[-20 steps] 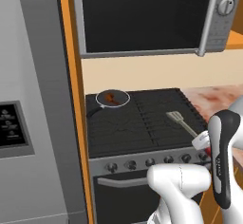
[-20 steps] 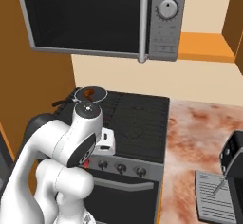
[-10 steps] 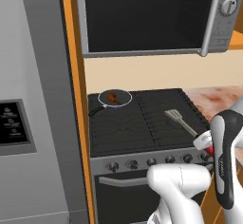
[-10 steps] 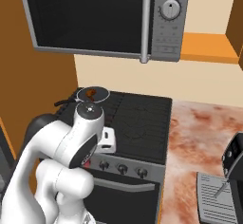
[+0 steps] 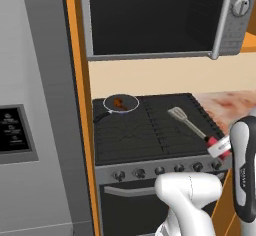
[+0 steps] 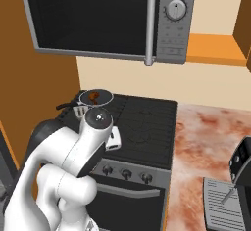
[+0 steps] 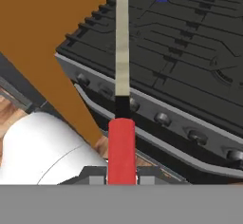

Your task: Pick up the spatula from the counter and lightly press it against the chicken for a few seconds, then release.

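- The gripper [image 7: 121,174] is clamped on the spatula [image 7: 121,52]; its jaws are closed tight on the red handle, one fingertip on each side.
- From that grip the pale shaft runs straight ahead, over the front edge of the stove [image 5: 130,135] and its row of knobs [image 7: 162,118].
- In the left base view the spatula's blade is over the right half of the burners (tilt hard to judge) and stands apart from the pan [image 5: 133,99].
- The chicken [image 5: 119,101], a small brown piece, lies in that pan on the stove's back left burner.
- A marbled counter [image 5: 231,106] adjoins the stove on the right.
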You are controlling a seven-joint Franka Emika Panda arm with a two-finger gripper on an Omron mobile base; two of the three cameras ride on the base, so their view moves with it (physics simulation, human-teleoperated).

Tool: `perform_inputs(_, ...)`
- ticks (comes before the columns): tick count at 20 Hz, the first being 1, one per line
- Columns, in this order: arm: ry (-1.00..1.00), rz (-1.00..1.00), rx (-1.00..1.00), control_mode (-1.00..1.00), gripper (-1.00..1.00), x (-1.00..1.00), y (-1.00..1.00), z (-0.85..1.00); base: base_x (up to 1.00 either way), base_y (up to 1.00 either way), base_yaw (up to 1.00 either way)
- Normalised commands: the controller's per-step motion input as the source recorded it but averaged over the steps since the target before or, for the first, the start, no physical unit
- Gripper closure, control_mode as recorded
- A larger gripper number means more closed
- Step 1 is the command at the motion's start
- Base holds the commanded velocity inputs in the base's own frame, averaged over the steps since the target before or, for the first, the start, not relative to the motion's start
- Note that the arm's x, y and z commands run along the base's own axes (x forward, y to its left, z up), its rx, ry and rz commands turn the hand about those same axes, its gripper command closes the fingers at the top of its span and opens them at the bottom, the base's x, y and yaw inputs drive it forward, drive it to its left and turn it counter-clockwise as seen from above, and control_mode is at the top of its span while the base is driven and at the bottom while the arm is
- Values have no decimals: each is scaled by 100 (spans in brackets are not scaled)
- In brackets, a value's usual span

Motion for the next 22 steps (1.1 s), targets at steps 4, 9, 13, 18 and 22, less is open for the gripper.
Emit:
perform_inputs(4,-12,1,-1,-100,100,26,33,1,0,0,0)
perform_inputs(9,-2,-1,0,-100,100,36,26,0,0,0,0)
perform_inputs(13,-4,0,0,-100,100,38,12,0,0,0,0)
perform_inputs(18,-2,0,0,-100,100,40,8,0,0,0,0)
perform_inputs(22,-2,0,-1,-100,100,34,1,0,0,0,0)
